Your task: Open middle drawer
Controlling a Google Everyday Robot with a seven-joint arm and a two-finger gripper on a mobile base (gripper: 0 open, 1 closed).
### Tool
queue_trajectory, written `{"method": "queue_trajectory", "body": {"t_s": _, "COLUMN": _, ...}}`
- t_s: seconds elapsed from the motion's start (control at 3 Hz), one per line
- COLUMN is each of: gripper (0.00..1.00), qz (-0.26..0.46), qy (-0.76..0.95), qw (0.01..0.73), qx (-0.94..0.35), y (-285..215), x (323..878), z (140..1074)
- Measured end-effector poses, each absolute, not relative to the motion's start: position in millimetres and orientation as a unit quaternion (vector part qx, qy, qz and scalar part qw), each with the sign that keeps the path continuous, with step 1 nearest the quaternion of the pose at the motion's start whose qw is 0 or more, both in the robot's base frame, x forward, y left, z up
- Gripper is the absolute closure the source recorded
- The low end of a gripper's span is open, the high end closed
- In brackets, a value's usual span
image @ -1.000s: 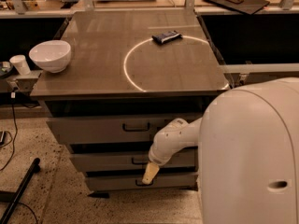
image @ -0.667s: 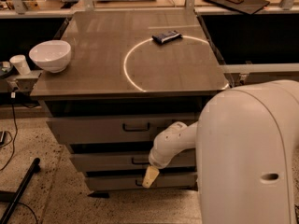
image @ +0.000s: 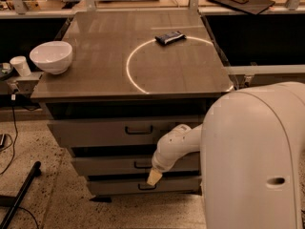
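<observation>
on the left of the square grey-brown cabinet top (image: 95,80): round white ceramic bowl (image: 51,56), showing only its own pale inside. just off that edge, on a low ledge: small white paper cup (image: 20,65), inside out of view. farther back, lying across the thin bright ring (image: 129,75) marked on the top: flat dark snack packet (image: 170,37).

under the top, three stacked grey drawers, contents hidden. first the tall-fronted grey top drawer (image: 95,131) with its wide dark handle. beneath it the low, wide grey middle drawer (image: 105,166), second in the stack, seemingly shut, though the dark gap above it makes that hard to judge. at its centre a small dark loop handle (image: 141,164), right end covered by the white arm (image: 178,144). under that, the lowest grey drawer (image: 119,187).

cream-tipped gripper (image: 153,177) hangs before the seam between middle and lowest drawers, just below and slightly right of the middle drawer's handle. cannot tell whether spread or closed.

against a second ago: gripper at almost the same spot, middle drawer front unchanged, big white robot shell (image: 257,156) slightly farther left.
</observation>
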State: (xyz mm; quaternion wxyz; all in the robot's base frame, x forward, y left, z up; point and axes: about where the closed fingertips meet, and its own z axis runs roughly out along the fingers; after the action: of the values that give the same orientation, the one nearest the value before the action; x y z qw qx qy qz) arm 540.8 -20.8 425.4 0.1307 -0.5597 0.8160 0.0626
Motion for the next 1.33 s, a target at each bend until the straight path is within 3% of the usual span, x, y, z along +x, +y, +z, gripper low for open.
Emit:
{"method": "queue_trajectory", "body": {"t_s": 1.0, "gripper": 0.96, "qz": 0.063, "qy": 0.816, "qw": 0.131, "qx": -0.56, "y": -20.8, "x": 540.8, "z": 425.4}}
{"method": "queue_trajectory", "body": {"t_s": 1.33, "gripper": 1.0, "qz": 0.063, "qy": 0.816, "qw": 0.131, "qx": -0.56, "y": -20.8, "x": 540.8, "z": 425.5}}
